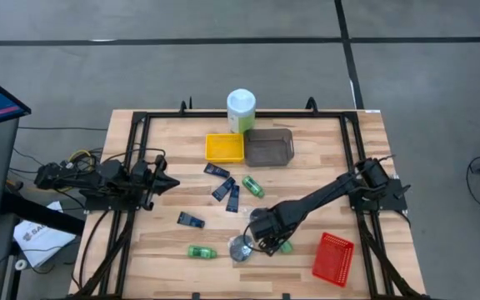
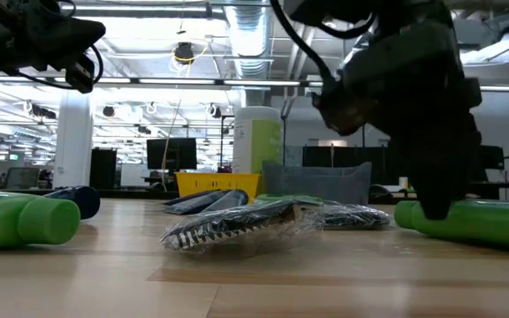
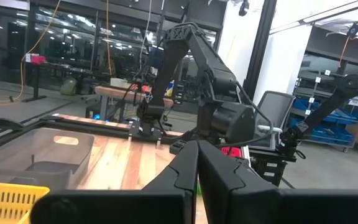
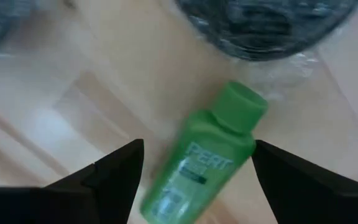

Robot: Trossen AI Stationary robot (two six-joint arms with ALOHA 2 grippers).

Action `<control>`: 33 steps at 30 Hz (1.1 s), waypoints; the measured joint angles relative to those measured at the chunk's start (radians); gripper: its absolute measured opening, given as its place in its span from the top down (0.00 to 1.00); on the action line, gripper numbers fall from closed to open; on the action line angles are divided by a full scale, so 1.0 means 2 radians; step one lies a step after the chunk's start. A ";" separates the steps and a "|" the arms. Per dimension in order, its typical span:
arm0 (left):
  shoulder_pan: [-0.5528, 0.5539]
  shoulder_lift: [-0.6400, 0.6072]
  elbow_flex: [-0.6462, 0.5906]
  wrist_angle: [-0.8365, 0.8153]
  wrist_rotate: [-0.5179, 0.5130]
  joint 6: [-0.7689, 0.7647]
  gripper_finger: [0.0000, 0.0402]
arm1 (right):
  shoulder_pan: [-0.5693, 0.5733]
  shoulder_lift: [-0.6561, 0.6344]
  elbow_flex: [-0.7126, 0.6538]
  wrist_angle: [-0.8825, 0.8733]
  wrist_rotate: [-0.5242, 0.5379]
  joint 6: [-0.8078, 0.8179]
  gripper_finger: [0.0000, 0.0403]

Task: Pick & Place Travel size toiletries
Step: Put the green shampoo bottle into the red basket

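High view: the desk (image 1: 323, 158) carries everything, with the left arm parked at its left edge and the right arm reaching in from the right toward the near middle. At the far edge stands a pale canister (image 1: 241, 110), with a yellow tray (image 1: 224, 148) and a grey tray (image 1: 269, 147) just in front of it; a red tray (image 1: 333, 259) sits tilted at the near right. The right gripper (image 4: 197, 165) hangs low over a green bottle (image 4: 204, 165) lying on its side — its jaws stand wide apart, one on each side of the bottle, not clamped on it. Just left of that bottle lies a silvery disc (image 1: 241, 247) in crinkled clear wrap. The left gripper (image 3: 197, 163) has its jaws together, holding nothing. A second bottle (image 1: 202, 252) lies near the front left of the disc, a third (image 1: 252, 186) mid-desk. Four dark blue tubes lie scattered left of centre — one (image 1: 191, 221) apart from the other three.
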 joint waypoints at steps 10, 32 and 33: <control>0.000 0.002 0.000 0.002 0.000 0.000 0.98 | -0.004 0.004 -0.001 0.003 0.000 -0.011 0.40; 0.000 0.002 0.000 0.009 0.000 0.000 0.98 | -0.041 0.004 -0.001 0.031 0.000 -0.115 0.34; 0.000 0.002 0.000 0.009 0.000 0.000 0.98 | -0.042 0.004 -0.001 0.031 0.000 -0.115 0.34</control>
